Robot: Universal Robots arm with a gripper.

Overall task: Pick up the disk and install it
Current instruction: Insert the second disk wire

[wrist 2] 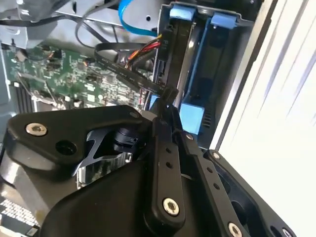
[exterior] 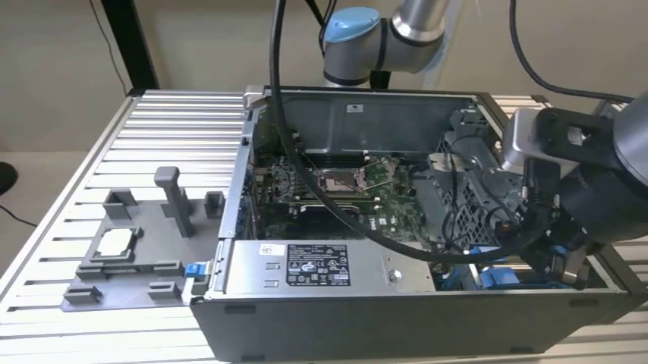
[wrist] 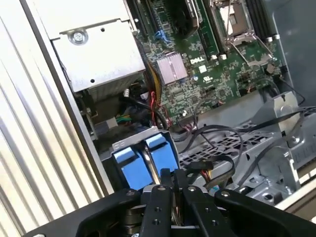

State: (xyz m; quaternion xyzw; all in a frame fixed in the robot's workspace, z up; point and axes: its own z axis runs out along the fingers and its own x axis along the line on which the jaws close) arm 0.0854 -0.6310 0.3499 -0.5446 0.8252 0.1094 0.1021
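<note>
The disk shows as blue carrier tabs [wrist: 148,160] standing side by side in the drive bay at the front corner of the open computer case [exterior: 405,322], on the exterior view's right. Its silver face is hidden inside the bay. In the second wrist view a blue tab [wrist 2: 191,116] lies just past my fingertips, with two more blue tabs [wrist 2: 202,15] at the bay's far end. My gripper [wrist: 173,178] hangs over these tabs with its fingers pressed together and nothing visible between them. In the exterior view the gripper [exterior: 506,262] reaches down into that corner.
A grey power-supply box [exterior: 324,265] with a label fills the case's front. The green motherboard [wrist: 207,84] lies behind it, and black cables [wrist: 222,143] cross a perforated metal cage beside the bay. On the slatted table, a grey fixture [exterior: 152,258] holds a small silver chip [exterior: 114,243].
</note>
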